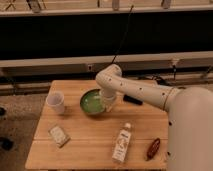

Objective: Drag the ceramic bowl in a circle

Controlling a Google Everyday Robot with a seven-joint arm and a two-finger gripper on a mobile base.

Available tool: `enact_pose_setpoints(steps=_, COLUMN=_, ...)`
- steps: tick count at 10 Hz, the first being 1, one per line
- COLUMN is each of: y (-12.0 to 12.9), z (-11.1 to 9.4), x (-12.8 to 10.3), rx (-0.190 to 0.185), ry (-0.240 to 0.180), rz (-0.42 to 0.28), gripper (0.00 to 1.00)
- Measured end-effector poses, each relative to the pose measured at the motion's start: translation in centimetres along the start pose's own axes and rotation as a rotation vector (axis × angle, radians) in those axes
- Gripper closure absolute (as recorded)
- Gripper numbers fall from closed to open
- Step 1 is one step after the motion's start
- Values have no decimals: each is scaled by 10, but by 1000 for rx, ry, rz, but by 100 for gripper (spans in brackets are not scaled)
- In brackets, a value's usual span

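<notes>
Wooden table (90, 145) on a pale speckled floor (20, 106), dark wall (60, 35) with light horizontal rails (60, 61) behind.

Bowl (91, 103): glossy green, darker green rim, paler inside. Gripper (108, 104): off-white, closed, at bowl's right rim. Arm (136, 89): off-white with small dark dots. Table (90, 150): light tan wood, faint plank lines. Cup (55, 102), far left: plain white. Packet (59, 135), near left: pale grey-white, tan edge. Bottle (121, 144), near centre: whitish, white cap, label with dark markings, print unreadable. Small item (153, 148), near right: reddish-brown. Flat thing (133, 100) behind arm: black. Cable (125, 35): black. Back wall (60, 37): dark, with pale grey rails.
</notes>
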Motion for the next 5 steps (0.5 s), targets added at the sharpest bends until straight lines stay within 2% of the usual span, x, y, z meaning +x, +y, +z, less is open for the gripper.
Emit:
enact_pose_setpoints(steps=2, y=8, z=-1, x=-1, rx=-1, ry=1, rz=-29, gripper=100)
enact_pose_setpoints(steps=5, y=3, z=-3, x=-7, rx=8, ry=3, rz=-39, gripper=100)
